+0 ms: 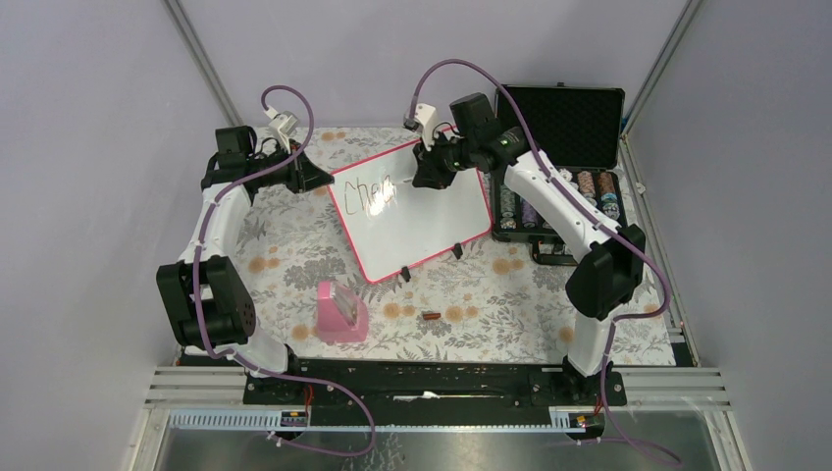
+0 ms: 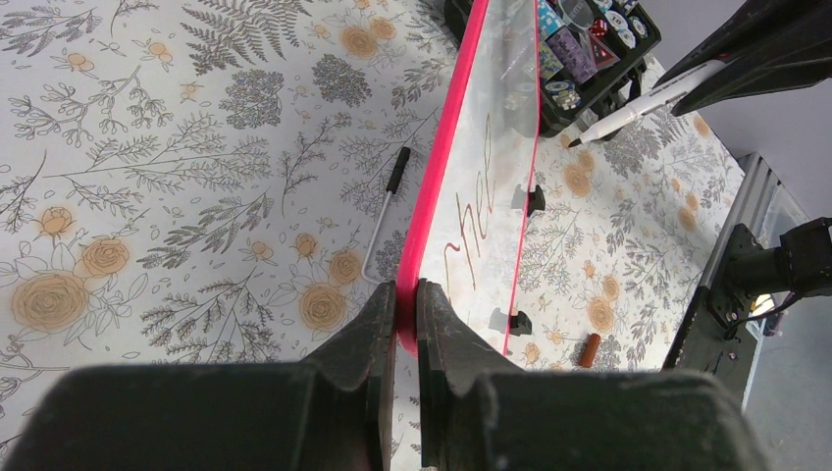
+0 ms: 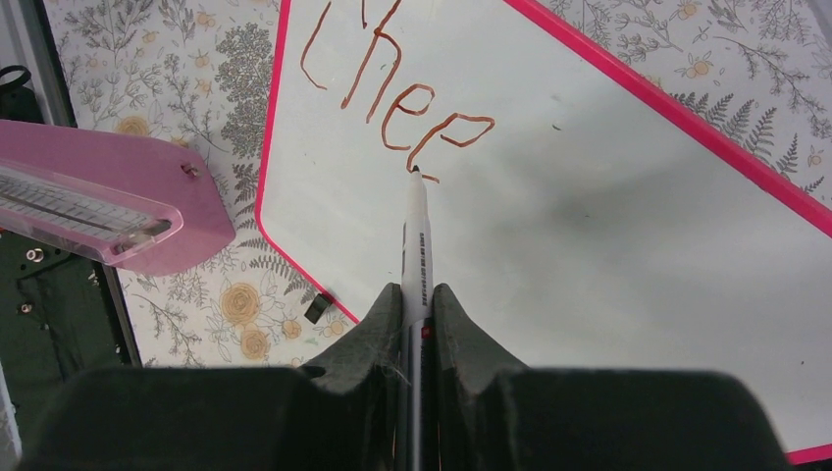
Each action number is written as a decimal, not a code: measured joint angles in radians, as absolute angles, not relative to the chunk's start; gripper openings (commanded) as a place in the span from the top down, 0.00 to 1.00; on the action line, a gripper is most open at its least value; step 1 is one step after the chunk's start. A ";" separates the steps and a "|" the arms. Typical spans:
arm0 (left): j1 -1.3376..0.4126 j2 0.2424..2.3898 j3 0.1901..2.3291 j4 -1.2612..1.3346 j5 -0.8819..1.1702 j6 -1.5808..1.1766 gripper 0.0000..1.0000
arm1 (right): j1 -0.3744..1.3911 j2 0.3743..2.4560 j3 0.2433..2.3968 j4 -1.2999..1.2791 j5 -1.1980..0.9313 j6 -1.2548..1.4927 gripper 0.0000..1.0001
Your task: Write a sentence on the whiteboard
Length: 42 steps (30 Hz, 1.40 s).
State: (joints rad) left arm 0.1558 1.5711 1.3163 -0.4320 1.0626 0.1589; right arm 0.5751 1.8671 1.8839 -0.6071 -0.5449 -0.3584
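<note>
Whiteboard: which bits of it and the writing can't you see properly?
- Top view: the writing is tiny, and the right gripper hides the whiteboard beside it.
- Left wrist view: the whiteboard shows nearly edge-on, letters squashed; the left gripper covers the frame it pinches.
- Right wrist view: picture edges cut off most of its corners; fingers hide the marker's back end.

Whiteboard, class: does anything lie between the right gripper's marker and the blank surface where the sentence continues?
Nothing visible does. The right gripper holds the marker, tip at the end of the sentence; the whiteboard beyond is bare.
</note>
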 measured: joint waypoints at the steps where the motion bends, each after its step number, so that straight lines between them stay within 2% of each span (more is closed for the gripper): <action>1: 0.156 1.571 1.316 -0.432 1.061 0.160 1.00 | 0.576 1.869 1.884 -0.607 -0.545 -0.358 1.00; 42: 0.148 1.566 1.322 -0.449 1.036 0.180 1.00 | 0.576 1.983 1.966 -0.593 -0.461 -0.360 1.00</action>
